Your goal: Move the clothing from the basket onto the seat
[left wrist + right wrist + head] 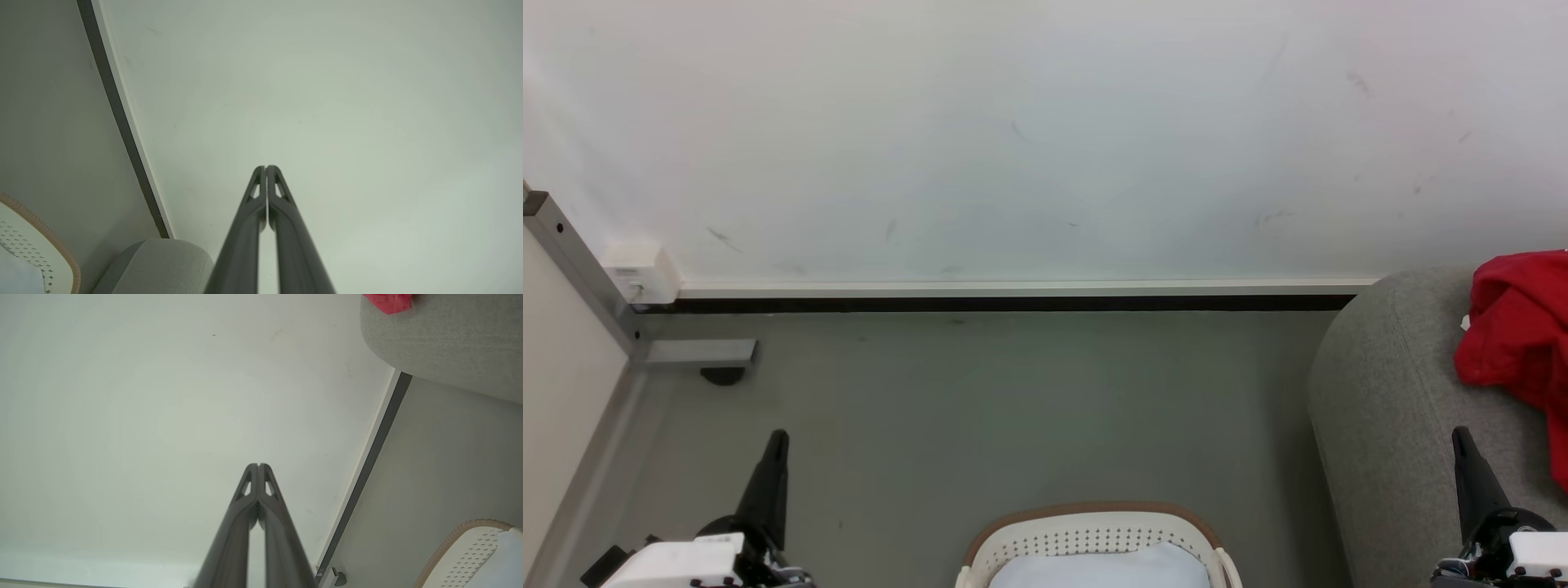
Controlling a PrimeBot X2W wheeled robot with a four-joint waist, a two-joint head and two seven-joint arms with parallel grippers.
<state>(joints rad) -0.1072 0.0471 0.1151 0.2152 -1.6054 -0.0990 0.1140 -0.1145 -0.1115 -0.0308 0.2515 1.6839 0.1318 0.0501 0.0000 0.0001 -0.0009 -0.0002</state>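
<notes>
Red clothing is lying on the seat, right of the basket and farther back. The right gripper is sitting nearer it, fingers pressed together on nothing. The left gripper, left of the basket, is likewise closed and empty. The basket's visible part is showing just liner.

The basket is cut off at the near edge, its pale liner hiding the bottom; the clothing and the seat run off the right edge
</notes>
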